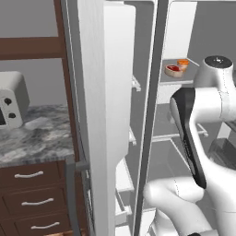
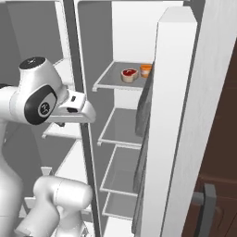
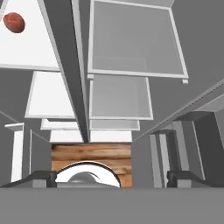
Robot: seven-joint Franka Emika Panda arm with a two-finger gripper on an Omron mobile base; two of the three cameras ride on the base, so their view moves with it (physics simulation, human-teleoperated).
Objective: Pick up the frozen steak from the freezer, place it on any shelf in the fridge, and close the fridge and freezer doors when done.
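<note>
I am looking down the inside of a tall white side-by-side unit with both doors swung open. My gripper [image 3: 110,177] sits at the bottom of the hand view. Its two dark fingertips [image 3: 41,177] are spread wide apart with nothing between them.

In the hand view, the fridge [image 3: 131,39] takes up the centre and right as a stack of broad grey shelves. The freezer [image 3: 39,48] takes up the left with white shelves. A small red-brown lump [image 3: 14,22] lies on a white freezer shelf at the upper left. A strip of wooden floor [image 3: 92,153] shows at the bottom centre.

In the right base view, what looks like the steak [image 2: 129,74], round and red with a pale rim, rests on the top fridge shelf, upper centre. An orange cup [image 2: 146,69] stands just beside it. The fridge door [image 2: 171,139], with dark inner bins, stands open on the right.

In the left base view, the freezer door [image 1: 106,115] stands open at the centre. At the far left a grey appliance [image 1: 9,99] sits on a stone counter [image 1: 41,133] above brown drawers [image 1: 32,193].
</note>
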